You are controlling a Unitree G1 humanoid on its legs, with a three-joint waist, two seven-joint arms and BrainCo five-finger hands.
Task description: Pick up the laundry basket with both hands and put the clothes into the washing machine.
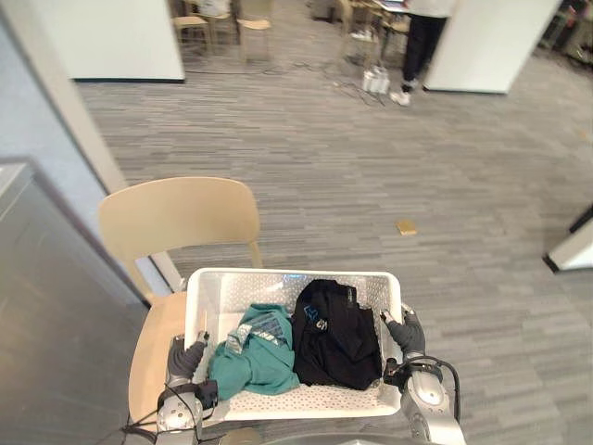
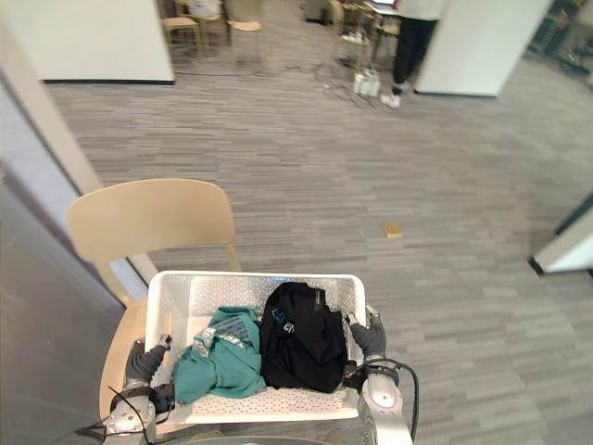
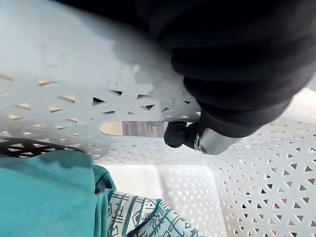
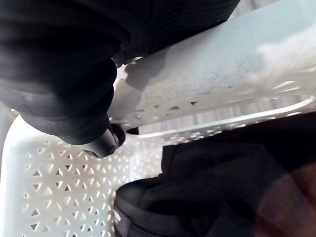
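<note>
In the eye views from the head, the white laundry basket (image 1: 287,276) sits over the seat of a pale wooden chair (image 1: 176,215), whose back stands just behind the basket's far rim. Whether the basket rests on the seat or is lifted off it cannot be told. Inside the basket, a teal garment (image 1: 255,360) fills the left half and a black garment (image 1: 334,336) the right half, and the two touch in the middle. The left hand (image 1: 183,360) grips the basket's left rim and the right hand (image 1: 408,334) its right rim, each with its fingers bent over the edge. On the grey floor (image 1: 371,167), well beyond the basket and to its right, lies a small tan object (image 1: 406,226). Far beyond that, a person (image 1: 422,42) in dark trousers stands beside a white pillar (image 1: 486,42).

In the left wrist view, a dark fingertip (image 3: 175,134) hooks through the handle slot in the basket's perforated wall, so this hand is closed round the handle. The teal garment lies inside, against that wall.

In the right wrist view, a dark fingertip (image 4: 106,141) curls in under the basket's rim, so this hand too clamps the basket. The black garment lies piled just inside that rim.
</note>
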